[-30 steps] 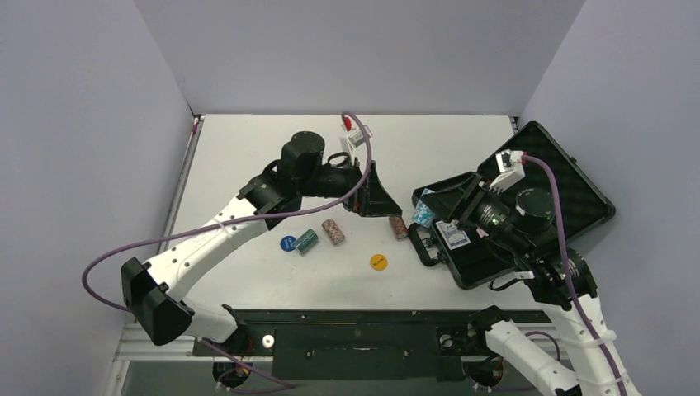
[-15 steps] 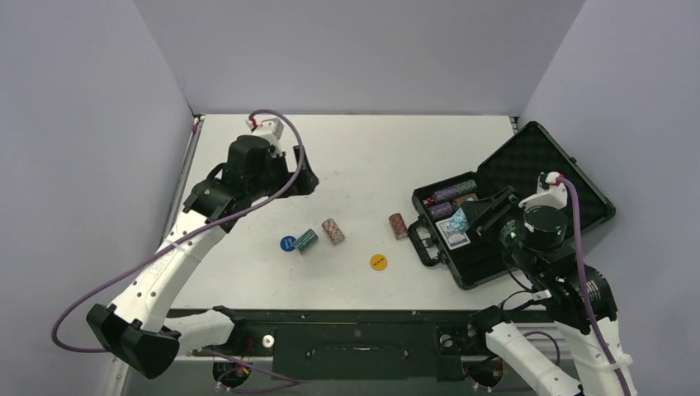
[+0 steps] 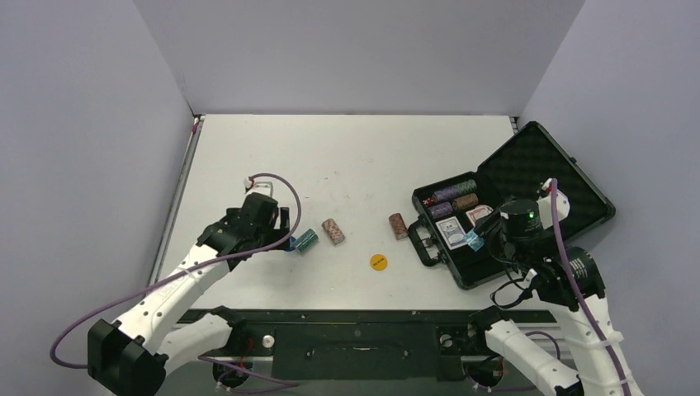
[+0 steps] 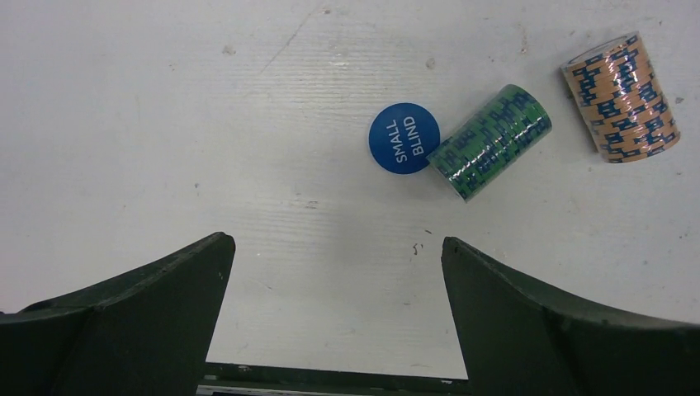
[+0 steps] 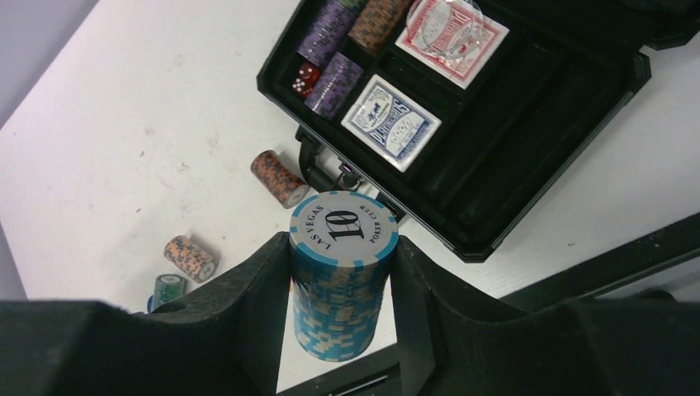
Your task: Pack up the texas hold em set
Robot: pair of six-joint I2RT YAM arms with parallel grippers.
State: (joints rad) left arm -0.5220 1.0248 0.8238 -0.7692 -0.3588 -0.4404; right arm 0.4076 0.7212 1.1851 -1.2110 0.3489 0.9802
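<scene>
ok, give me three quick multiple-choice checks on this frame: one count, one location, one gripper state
1. How many card decks lie in the case?
A. one
B. two
C. four

2. Where is the blue SMALL BLIND disc?
A. on the table, beside the green chip stack
B. in the case
C. under a card deck

3. The right gripper is:
A. open and empty
B. shut on a card deck
C. shut on the light blue chip stack

Answers:
1 B: the right wrist view shows one blue-backed and one red-backed deck in the foam.
2 A: the left wrist view shows the disc flat on the table next to the green stack.
3 C: both fingers press the sides of the stack marked 10.
</scene>
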